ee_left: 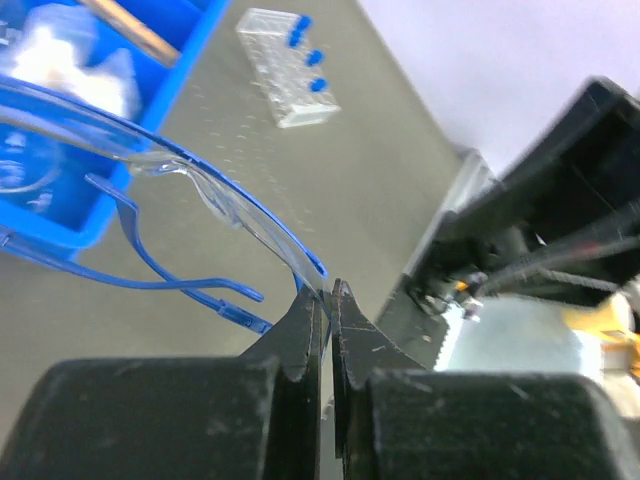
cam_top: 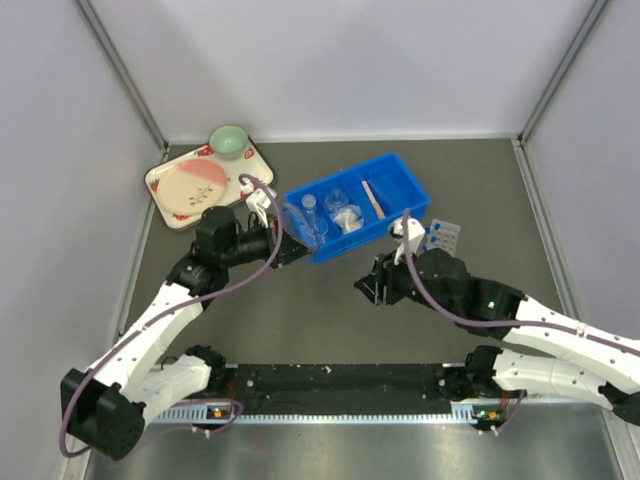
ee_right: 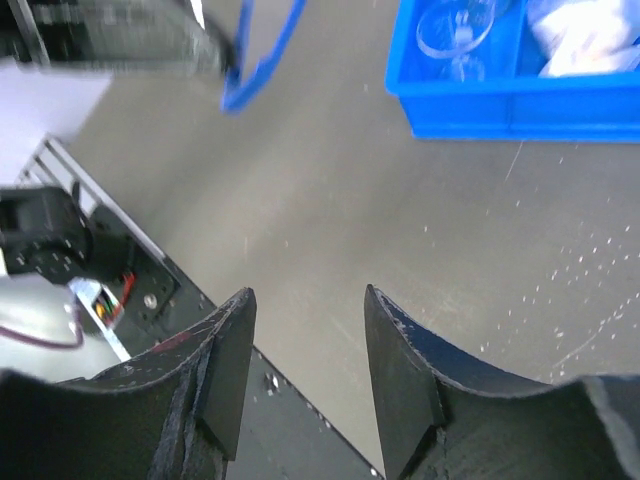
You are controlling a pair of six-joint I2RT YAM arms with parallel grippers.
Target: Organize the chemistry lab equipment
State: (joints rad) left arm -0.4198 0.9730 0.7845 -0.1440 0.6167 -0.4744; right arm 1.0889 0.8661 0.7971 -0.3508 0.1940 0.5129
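Dk grey tbl [cam_top: 300, 310], white walls [cam_top: 350, 60]

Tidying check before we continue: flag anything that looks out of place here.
The safety glasses dangle from the left claw, pinched by the lens edge beside the blue bin. The tube rack sits alone on the table, outside the bin.

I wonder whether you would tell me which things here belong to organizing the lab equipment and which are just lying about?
Job: safety glasses in the left gripper, tube rack, blue-capped tubes, glass flasks, wooden stick, whitish wad, blue bin.
Lying about: strawberry-print tray, pink plate, green bowl.
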